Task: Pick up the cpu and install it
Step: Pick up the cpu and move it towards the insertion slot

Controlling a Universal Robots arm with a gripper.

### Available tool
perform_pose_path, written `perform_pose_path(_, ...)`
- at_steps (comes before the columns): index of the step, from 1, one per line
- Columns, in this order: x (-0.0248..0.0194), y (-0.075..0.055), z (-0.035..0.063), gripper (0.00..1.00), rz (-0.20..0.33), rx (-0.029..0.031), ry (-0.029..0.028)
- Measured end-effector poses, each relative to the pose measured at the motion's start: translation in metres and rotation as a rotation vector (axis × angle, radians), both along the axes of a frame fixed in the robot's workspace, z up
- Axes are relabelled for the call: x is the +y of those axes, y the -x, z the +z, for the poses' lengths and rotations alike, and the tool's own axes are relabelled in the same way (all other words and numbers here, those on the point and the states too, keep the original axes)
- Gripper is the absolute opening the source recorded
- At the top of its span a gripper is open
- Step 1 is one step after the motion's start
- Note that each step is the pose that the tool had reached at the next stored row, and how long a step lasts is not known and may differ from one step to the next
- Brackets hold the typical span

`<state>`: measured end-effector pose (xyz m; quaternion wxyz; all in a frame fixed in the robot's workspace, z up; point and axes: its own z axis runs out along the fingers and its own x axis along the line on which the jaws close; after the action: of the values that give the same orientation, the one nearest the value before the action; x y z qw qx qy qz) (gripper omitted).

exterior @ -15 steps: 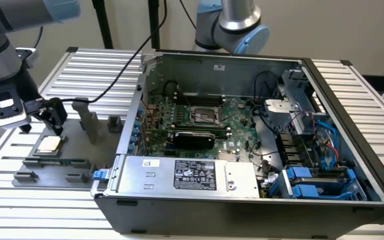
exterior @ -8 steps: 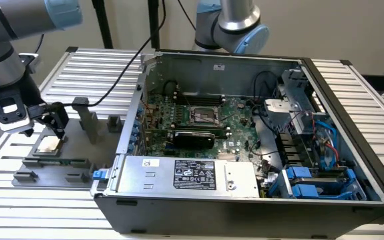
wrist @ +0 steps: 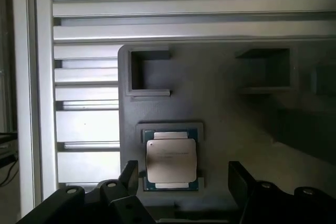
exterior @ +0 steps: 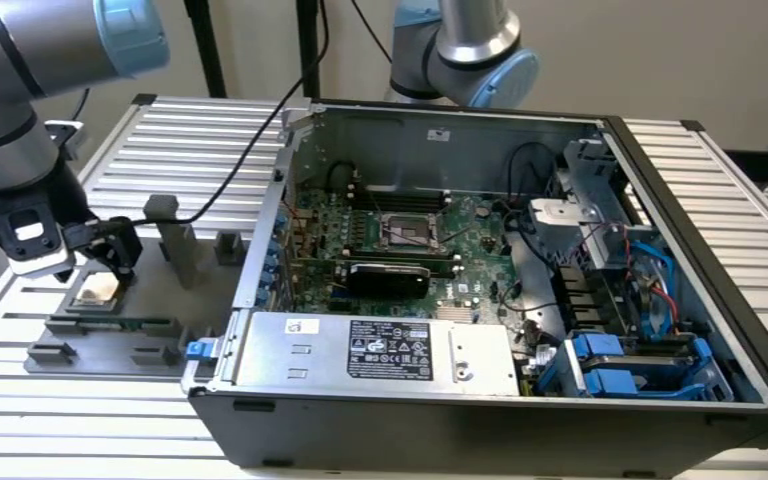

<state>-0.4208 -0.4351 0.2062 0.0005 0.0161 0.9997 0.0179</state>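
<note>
Two wide-spread jaws, holding nothing, flank the cpu (wrist: 171,160) — it lies in its recess (not yet lifted) on the grey fixture (wrist: 226,114), beside the computer case (exterior: 491,430). Pickup step; gripping likely calls for closing squarely on its edges.

Bright, even light falls from above in the exterior view. The ribbed silver aluminium table (exterior: 704,190) shines pale, with thin dark lines between its slats. Inside the open black metal computer case (exterior: 491,440) the grey steel back wall is well lit, while the outer front face stays dark. The big grey robot arm (exterior: 24,60) closest to the camera looks soft. In the wrist view the table slats glare almost white. The flat grey plastic fixture plate (wrist: 236,129) is dimmer, and a broad slanting shadow crosses the part farthest from the slats. The small square cpu with the silvery metal top (wrist: 171,161) gives a dull warm sheen, no hard glare.
</note>
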Motion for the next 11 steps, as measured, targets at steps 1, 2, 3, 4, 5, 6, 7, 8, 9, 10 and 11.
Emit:
perform_pose_path(1, -0.0001, 0.001, -0.0019, 0.78, 0.0, 0.0, 0.0)
perform_pose_path(2, 0.0, 0.001, -0.0037, 0.78, 0.0, 0.0, 0.0)
perform_pose_path(3, 0.0, 0.002, -0.0056, 0.78, 0.0, -0.0002, -0.0002)
perform_pose_path(4, 0.0, 0.002, -0.0075, 0.78, 0.0, -0.0002, -0.0002)
perform_pose_path(5, 0.0, 0.002, -0.0092, 0.78, 0.0, -0.0001, -0.0001)
perform_pose_path(6, 0.0, 0.002, -0.011, 0.78, 0.0, -0.0001, -0.0001)
perform_pose_path(7, 0.0, 0.002, -0.0128, 0.78, 0.0, -0.0001, -0.0001)
perform_pose_path(8, 0.0, 0.002, -0.0145, 0.78, 0.0, -0.0001, -0.0001)
perform_pose_path(9, 0.0, 0.002, -0.016, 0.78, 0.0, 0.0001, 0.0)
perform_pose_path(10, 0.0, 0.003, -0.0171, 0.78, 0.0, -0.0001, -0.0001)
perform_pose_path(11, 0.0, 0.003, -0.0172, 0.78, 0.0, 0.0, 0.0)
